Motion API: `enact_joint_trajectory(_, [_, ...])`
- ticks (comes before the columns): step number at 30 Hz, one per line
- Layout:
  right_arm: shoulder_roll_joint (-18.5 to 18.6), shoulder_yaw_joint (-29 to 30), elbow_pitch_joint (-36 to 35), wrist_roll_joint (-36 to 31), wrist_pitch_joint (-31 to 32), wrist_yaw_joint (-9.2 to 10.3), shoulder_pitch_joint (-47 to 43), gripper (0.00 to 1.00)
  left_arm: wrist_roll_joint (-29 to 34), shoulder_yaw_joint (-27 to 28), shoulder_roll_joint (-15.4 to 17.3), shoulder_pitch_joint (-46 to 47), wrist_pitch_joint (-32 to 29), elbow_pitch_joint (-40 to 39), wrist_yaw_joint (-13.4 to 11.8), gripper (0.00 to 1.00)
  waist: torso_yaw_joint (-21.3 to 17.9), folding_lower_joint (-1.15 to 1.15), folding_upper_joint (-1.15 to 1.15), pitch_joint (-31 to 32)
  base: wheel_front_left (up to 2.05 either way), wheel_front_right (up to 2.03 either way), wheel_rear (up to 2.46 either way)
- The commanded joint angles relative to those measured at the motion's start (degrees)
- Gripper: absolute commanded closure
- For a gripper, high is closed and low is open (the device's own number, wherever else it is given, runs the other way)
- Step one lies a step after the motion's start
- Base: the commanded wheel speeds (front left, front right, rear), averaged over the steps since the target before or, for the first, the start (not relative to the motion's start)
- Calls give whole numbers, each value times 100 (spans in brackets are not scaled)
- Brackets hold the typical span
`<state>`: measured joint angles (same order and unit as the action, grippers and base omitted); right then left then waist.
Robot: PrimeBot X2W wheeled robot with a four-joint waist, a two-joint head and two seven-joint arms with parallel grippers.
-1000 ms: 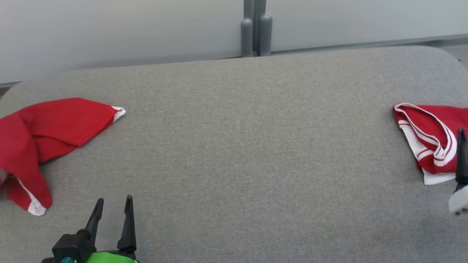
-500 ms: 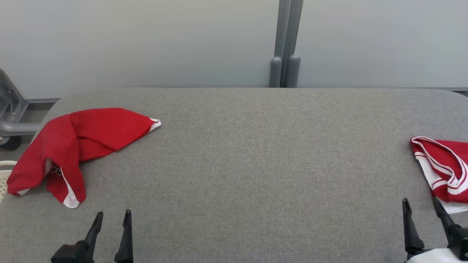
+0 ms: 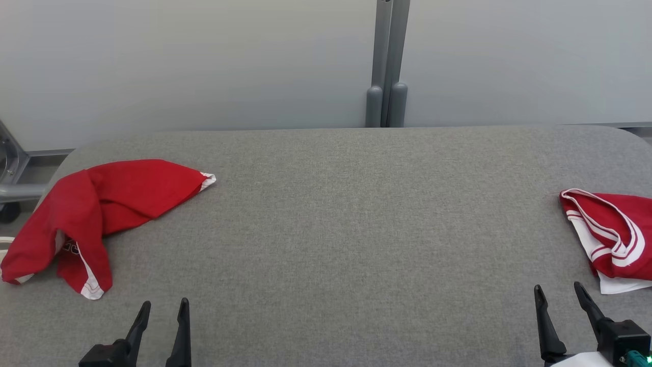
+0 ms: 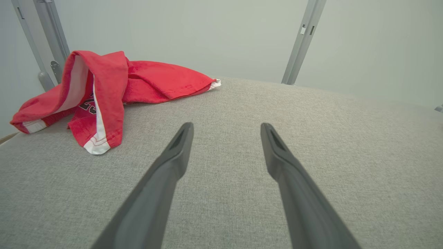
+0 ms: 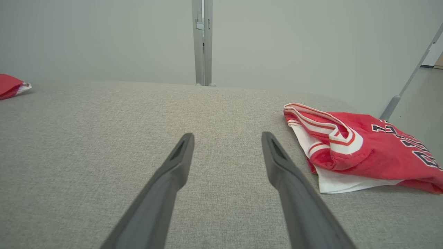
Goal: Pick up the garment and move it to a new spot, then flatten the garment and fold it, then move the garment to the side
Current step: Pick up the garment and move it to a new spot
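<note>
A crumpled red garment (image 3: 102,204) with white hems lies at the left end of the grey padded table (image 3: 346,224); it also lies up and left in the left wrist view (image 4: 114,83). My left gripper (image 3: 165,302) stands open near the front edge, right of and nearer than the garment, its fingers (image 4: 173,162) empty above bare cloth. A second red garment (image 3: 611,229), folded, with white stripes and black lettering, rests at the right end (image 5: 360,148). My right gripper (image 3: 557,286) is open just in front and left of it, touching nothing.
A grey wall panel with a vertical post (image 3: 385,61) stands behind the table. A metal frame with a wheel (image 3: 10,193) sits beyond the table's left end. The table's wide middle lies between the two garments.
The head camera has lifted and turned, so the whole picture shifted. My right gripper, a second ago beside the folded garment, now sits nearer than it. Both garments lie as before.
</note>
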<state>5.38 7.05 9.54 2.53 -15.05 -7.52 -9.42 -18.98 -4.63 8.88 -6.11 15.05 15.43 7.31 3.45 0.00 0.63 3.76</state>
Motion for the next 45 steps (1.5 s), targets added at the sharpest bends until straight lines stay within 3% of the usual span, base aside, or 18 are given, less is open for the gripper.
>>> enact_joint_trajectory(1, [-8, -4, 9, -27, -16, 6, -50, 0, 50, 18, -23, 62, 13, 0, 15, 0, -5, 0, -63, -4, 0, 0, 0])
enact_joint_trajectory(15, [-3, -9, 92, 9, -16, 6, -97, 0, -53, -33, -22, 57, 14, -55, 24, 0, 10, 0, -63, -28, 0, 0, 0])
enact_joint_trajectory(20, [-11, -73, -32, 46, -16, 6, -152, 0, -50, 90, -80, 72, 14, -132, 17, 0, 554, 0, -63, 24, 0, 0, 0])
enact_joint_trajectory(26, [-52, -263, 37, 79, -16, 6, -110, 0, -5, 182, -65, -105, 14, -142, 18, 0, 1627, 0, -63, 142, 0, 0, 0])
enact_joint_trajectory(30, [-83, -712, 113, 76, -16, 6, 114, 0, -43, 354, 36, -315, 14, -138, 17, 0, 2181, 0, -63, 197, 0, 0, 0])
enact_joint_trajectory(37, [31, -1428, 303, 166, -16, 6, 668, 0, -37, 866, -141, -556, 14, -430, 13, 0, 2380, 0, -63, 1, 0, 0, 0])
enact_joint_trajectory(45, [175, -1622, 446, 267, -16, 6, 943, 0, 67, 1066, -305, -538, 14, -629, 16, 0, 2454, 0, -63, -103, 0, 0, 0])
